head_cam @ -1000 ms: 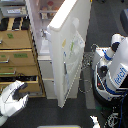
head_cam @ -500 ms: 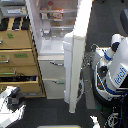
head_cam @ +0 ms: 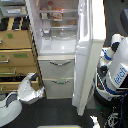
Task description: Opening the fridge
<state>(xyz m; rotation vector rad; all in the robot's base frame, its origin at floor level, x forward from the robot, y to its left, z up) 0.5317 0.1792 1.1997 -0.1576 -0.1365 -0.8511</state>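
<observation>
The tall off-white fridge stands in the middle of the exterior view with its large upper door swung wide open, the door's edge turned toward the camera and reaching down past the lower part of the cabinet on the exterior view's right. Inside the lit upper compartment, shelves carry small items too blurred to identify. Below it, two off-white lower drawers with curved silver handles sit closed. Just to the exterior view's left of the fridge stands a tan wooden drawer cabinet, some of its lower drawers pulled partly out. The robot's white and grey arm comes in from the bottom left corner, and its gripper hangs near the cabinet's lower drawers, beside the fridge's bottom drawer; whether its fingers are spread or closed I cannot tell. A white robot body with a blue label stands at the exterior view's right, behind the open door.
</observation>
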